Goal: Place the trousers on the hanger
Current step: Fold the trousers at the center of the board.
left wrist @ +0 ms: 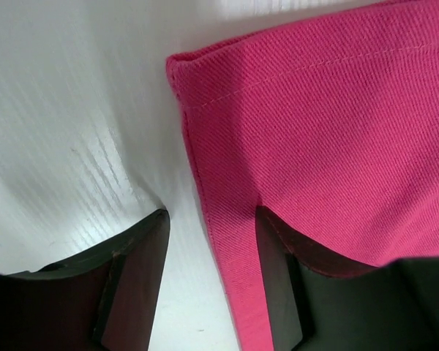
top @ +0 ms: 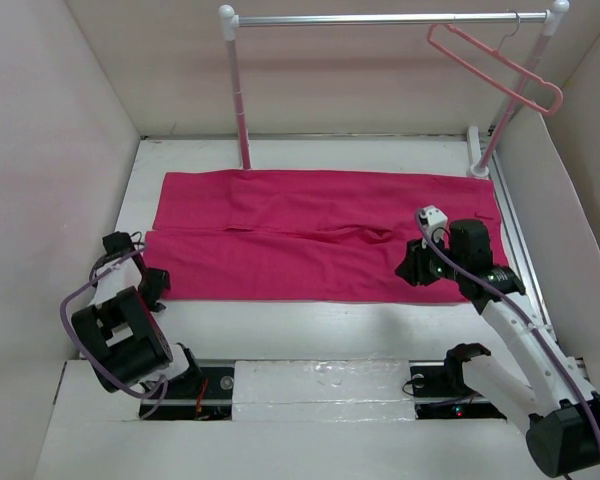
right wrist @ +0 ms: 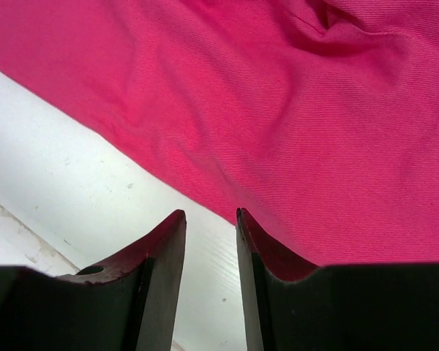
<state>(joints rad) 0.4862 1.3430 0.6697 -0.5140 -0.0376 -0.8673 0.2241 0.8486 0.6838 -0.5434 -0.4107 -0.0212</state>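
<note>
The magenta trousers [top: 320, 235] lie flat and unfolded across the white table. The light-pink hanger [top: 500, 65] hangs tilted from the rail at the back right, far from both arms. My left gripper [top: 150, 285] is low at the trousers' near left corner. In the left wrist view it [left wrist: 212, 219] stands open, the stitched hem [left wrist: 205, 183] running between the jaws and one finger over the trousers [left wrist: 322, 110]. My right gripper [top: 417, 268] is at the near edge on the right. It [right wrist: 211, 213] stands open above the cloth, its right fingertip at the edge of the trousers [right wrist: 278, 95].
A white-and-silver clothes rail [top: 380, 18] spans the back on two posts [top: 242, 110]. White walls close in the left [top: 50, 200] and right sides. A strip of bare table [top: 300, 325] lies between the trousers and the arm bases.
</note>
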